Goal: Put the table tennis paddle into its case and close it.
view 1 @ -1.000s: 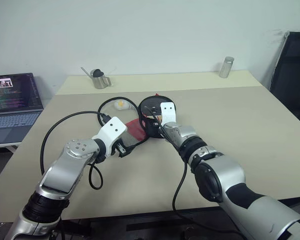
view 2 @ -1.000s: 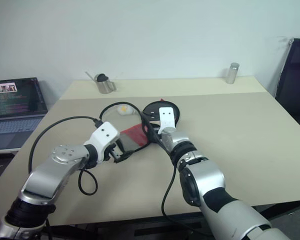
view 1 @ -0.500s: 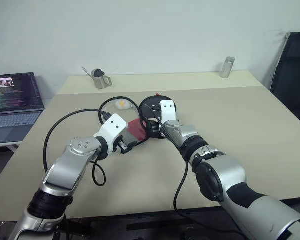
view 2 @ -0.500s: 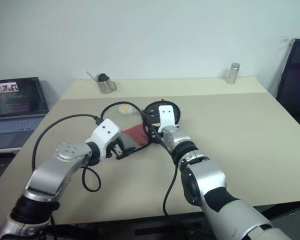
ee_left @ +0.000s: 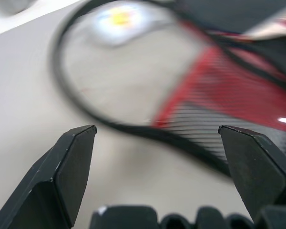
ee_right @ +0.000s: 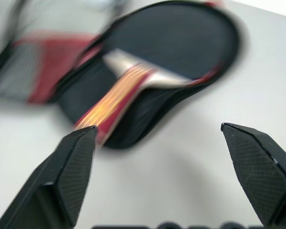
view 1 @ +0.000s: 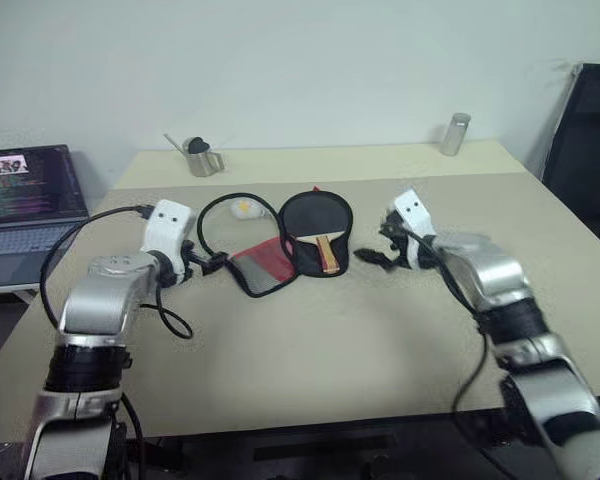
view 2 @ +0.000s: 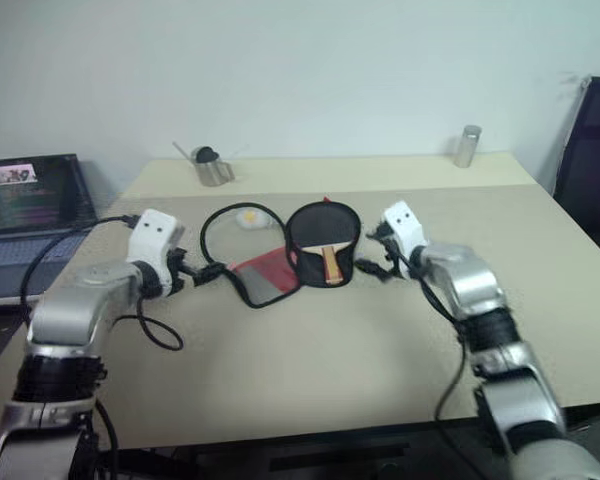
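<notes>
The table tennis paddle point(view 1: 316, 222) lies black face up in the open half of the case point(view 1: 298, 262), its striped wooden handle point(view 1: 327, 252) pointing toward me. The case's other half is folded out to the left, with red fabric and mesh point(view 1: 263, 266) and a black zip loop around a small duck charm point(view 1: 243, 209). My left gripper point(view 1: 212, 263) hovers open left of the case, and its wrist view looks at the red mesh flap point(ee_left: 238, 100). Right of the case, my right gripper point(view 1: 373, 252) is open and empty, facing the paddle point(ee_right: 176, 43).
A metal pitcher point(view 1: 200, 158) stands at the table's far left and a metal cylinder point(view 1: 454, 134) at the far right. An open laptop point(view 1: 25, 200) sits beyond the left edge. A black chair point(view 1: 585, 140) stands at the right.
Both arms have drawn apart from the case, the left to the left, the right to the right. The right gripper has opened and left the paddle lying in the case.
</notes>
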Available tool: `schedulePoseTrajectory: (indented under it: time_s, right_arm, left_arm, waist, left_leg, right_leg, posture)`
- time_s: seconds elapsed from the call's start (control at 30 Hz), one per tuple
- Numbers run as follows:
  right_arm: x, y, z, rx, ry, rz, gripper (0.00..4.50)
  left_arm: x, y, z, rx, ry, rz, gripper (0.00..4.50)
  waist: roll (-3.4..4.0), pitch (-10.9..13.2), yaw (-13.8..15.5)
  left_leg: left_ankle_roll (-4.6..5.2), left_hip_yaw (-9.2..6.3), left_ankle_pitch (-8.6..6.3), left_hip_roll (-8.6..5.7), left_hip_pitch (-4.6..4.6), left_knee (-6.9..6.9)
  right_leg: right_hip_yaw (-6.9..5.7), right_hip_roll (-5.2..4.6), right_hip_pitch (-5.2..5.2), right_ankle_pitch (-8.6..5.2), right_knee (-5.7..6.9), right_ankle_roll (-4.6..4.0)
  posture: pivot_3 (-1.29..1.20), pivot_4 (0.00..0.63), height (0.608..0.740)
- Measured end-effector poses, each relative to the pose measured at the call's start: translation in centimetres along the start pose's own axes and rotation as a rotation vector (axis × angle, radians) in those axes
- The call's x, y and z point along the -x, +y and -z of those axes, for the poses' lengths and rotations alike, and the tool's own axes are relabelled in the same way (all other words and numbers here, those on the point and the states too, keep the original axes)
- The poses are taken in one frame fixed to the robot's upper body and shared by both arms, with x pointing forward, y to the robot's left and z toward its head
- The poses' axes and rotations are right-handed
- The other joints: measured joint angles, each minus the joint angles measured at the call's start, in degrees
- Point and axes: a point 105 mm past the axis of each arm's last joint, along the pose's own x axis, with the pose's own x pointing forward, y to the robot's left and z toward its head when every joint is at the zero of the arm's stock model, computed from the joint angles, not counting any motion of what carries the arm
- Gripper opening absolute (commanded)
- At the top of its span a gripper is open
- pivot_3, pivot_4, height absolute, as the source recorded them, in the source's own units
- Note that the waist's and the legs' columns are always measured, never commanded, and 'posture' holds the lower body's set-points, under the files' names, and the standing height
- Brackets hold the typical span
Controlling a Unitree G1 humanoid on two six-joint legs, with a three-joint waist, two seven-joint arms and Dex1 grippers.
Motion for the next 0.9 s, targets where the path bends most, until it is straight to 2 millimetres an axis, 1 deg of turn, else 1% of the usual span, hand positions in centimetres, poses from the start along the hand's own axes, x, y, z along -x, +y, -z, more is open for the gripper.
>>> schedulePoseTrajectory:
  time_s: [0.03, 0.13, 0.27, 0.3, 0.33, 0.47, 0.5, 0.67, 0.9]
  right_arm:
    - [0.5, 0.4, -0.4, 0.033, -0.009, -0.035, 4.49]
    - [1.8, 1.2, -1.3, 0.108, -0.062, -0.104, 4.50]
    - [3.1, 1.5, -1.4, 0.133, -0.100, -0.148, 4.50]
    - [3.2, 1.6, -1.7, 0.142, -0.113, -0.151, 4.50]
    - [3.3, 1.8, -2.1, 0.151, -0.126, -0.154, 4.50]
    - [3.2, 2.8, -3.1, 0.165, -0.176, -0.177, 4.50]
    - [3.2, 2.9, -3.2, 0.167, -0.182, -0.178, 4.50]
    - [3.3, 3.1, -3.5, 0.179, -0.195, -0.170, 4.50]
    - [3.6, 3.7, -3.9, 0.201, -0.208, -0.167, 4.50]
  left_arm:
    - [-0.2, 0.4, 0.2, 0.010, 0.013, -0.011, 4.50]
    - [-1.0, 0.9, 1.4, 0.023, 0.065, -0.022, 3.95]
    - [-2.1, 1.4, 3.2, 0.007, 0.147, -0.050, 2.54]
    - [-2.4, 1.5, 3.7, 0.003, 0.168, -0.062, 2.07]
    - [-2.7, 1.3, 3.9, -0.002, 0.174, -0.060, 1.81]
    - [-4.2, -0.4, 4.1, -0.006, 0.182, -0.024, 0.25]
    - [-4.5, -0.7, 4.1, -0.007, 0.183, -0.017, 0.04]
    - [-5.7, -2.2, 3.3, -0.008, 0.160, 0.016, 0.04]
    - [-7.2, -4.5, 1.1, 0.017, 0.114, 0.052, 0.04]
  waist:
    - [0.00, 0.0, 0.1]
    - [-0.04, 0.0, 0.5]
    - [-0.04, 0.0, 1.5]
    - [-0.04, 0.0, 1.8]
    - [-0.04, 0.0, 2.0]
    - [-0.06, 0.0, 3.0]
    - [-0.07, 0.0, 3.1]
    - [-0.08, 0.0, 3.1]
    - [-0.09, 0.0, 3.1]
  left_leg:
    - [0.00, -0.03, 0.00, 0.00, 0.01, 0.01]
    - [0.00, -0.09, 0.00, -0.01, 0.11, 0.02]
    - [-0.01, -0.10, 0.00, -0.03, 0.12, 0.03]
    - [-0.01, -0.10, 0.00, -0.03, 0.11, 0.03]
    - [-0.01, -0.11, 0.00, -0.03, 0.10, 0.03]
    - [-0.01, -0.15, 0.01, -0.06, 0.06, 0.06]
    - [-0.01, -0.18, 0.01, -0.06, 0.04, 0.07]
    - [-0.01, -0.18, 0.01, -0.09, 0.00, 0.08]
    - [-0.01, -0.16, 0.01, -0.09, 0.00, 0.09]
  right_leg:
    - [-0.03, 0.00, 0.02, 0.00, 0.01, 0.00]
    - [-0.08, -0.01, 0.14, 0.01, -0.01, 0.00]
    - [-0.07, -0.03, 0.15, 0.01, -0.03, 0.00]
    - [-0.08, -0.03, 0.15, 0.01, -0.03, 0.00]
    - [-0.08, -0.04, 0.15, 0.01, -0.05, 0.00]
    - [-0.12, -0.06, 0.15, 0.01, -0.07, 0.00]
    - [-0.14, -0.06, 0.15, 0.01, -0.07, 0.00]
    - [-0.16, -0.09, 0.14, 0.01, -0.10, 0.00]
    - [-0.16, -0.09, 0.15, 0.01, -0.09, 0.00]
  posture:
    - [0.00, 0.150, 0.740]
    - [0.00, 0.150, 0.740]
    - [0.00, 0.150, 0.740]
    - [0.00, 0.150, 0.740]
    - [0.00, 0.150, 0.740]
    - [0.00, 0.150, 0.740]
    - [0.00, 0.150, 0.740]
    - [0.00, 0.150, 0.740]
    - [0.00, 0.150, 0.740]
